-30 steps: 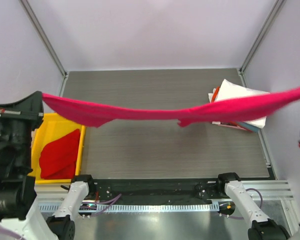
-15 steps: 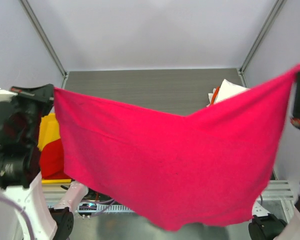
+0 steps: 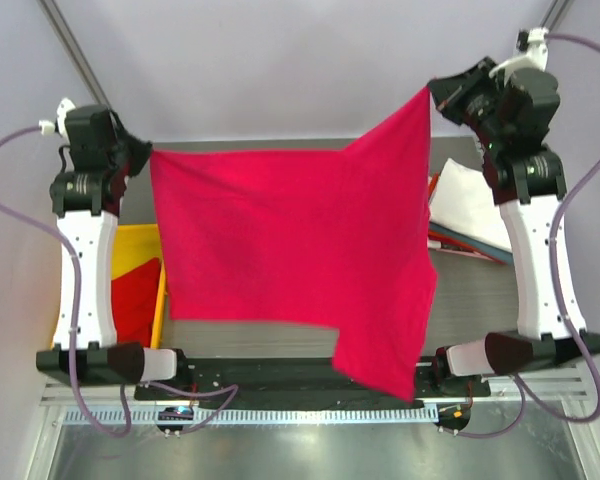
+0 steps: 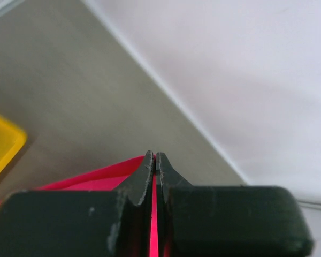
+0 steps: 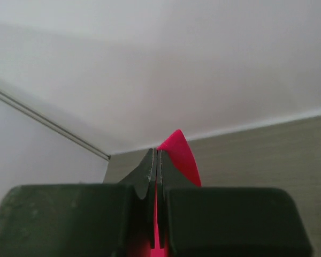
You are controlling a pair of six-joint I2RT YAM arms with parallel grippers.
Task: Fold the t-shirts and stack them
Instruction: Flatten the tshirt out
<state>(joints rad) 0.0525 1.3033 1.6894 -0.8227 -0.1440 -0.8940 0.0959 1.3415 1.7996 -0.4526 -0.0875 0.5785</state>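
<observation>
Left hand (image 3: 145, 152) and right hand (image 3: 432, 92) are each clenching tight on an upper corner of the magenta-pink t-shirt (image 3: 300, 240), holding it spread in the air above the worktop (image 3: 472, 300). The right corner is riding higher than the left, and the lower right part is hanging down toward the arm bases. The darker red t-shirt (image 3: 135, 300) is lying in the yellow tray (image 3: 130, 240) at the left, while a white t-shirt (image 3: 475, 200) is resting on a pile at the worktop's right edge.
</observation>
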